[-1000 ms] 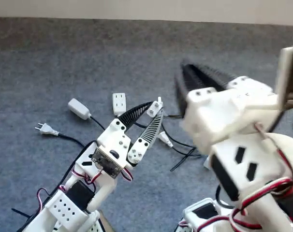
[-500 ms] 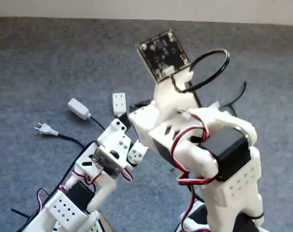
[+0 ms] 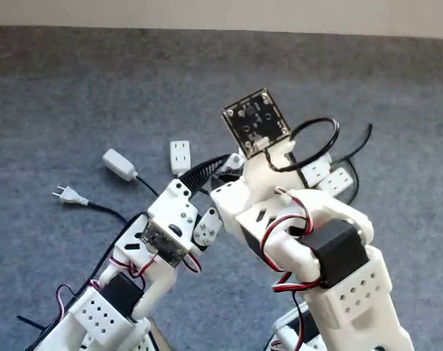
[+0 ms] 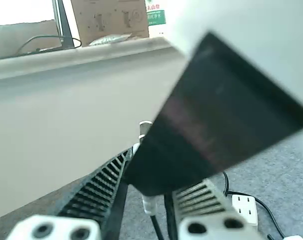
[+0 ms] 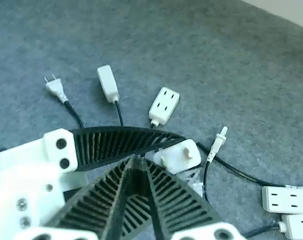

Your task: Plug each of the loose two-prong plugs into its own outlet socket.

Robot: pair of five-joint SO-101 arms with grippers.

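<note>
Right gripper (image 5: pixel 135 162) clenched, tips together, nothing visible in it. It sits right by the left gripper (image 4: pixel 141 150), which grips a held plug (image 4: pixel 143 129), prongs pointing up. Socket block (image 5: pixel 164 106) just past the right tips. Twin sockets (image 5: pixel 286 198) off to one side. Adapter (image 5: pixel 107 82) further out. Loose plug (image 5: pixel 219 137) near the tips, far plug (image 5: pixel 55 87) well beyond, by the adapter.

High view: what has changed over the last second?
The right arm swung in from the picture's right edge to the middle, close over the left arm. The left arm, loose plug and outlet block on the carpet stayed put.
</note>
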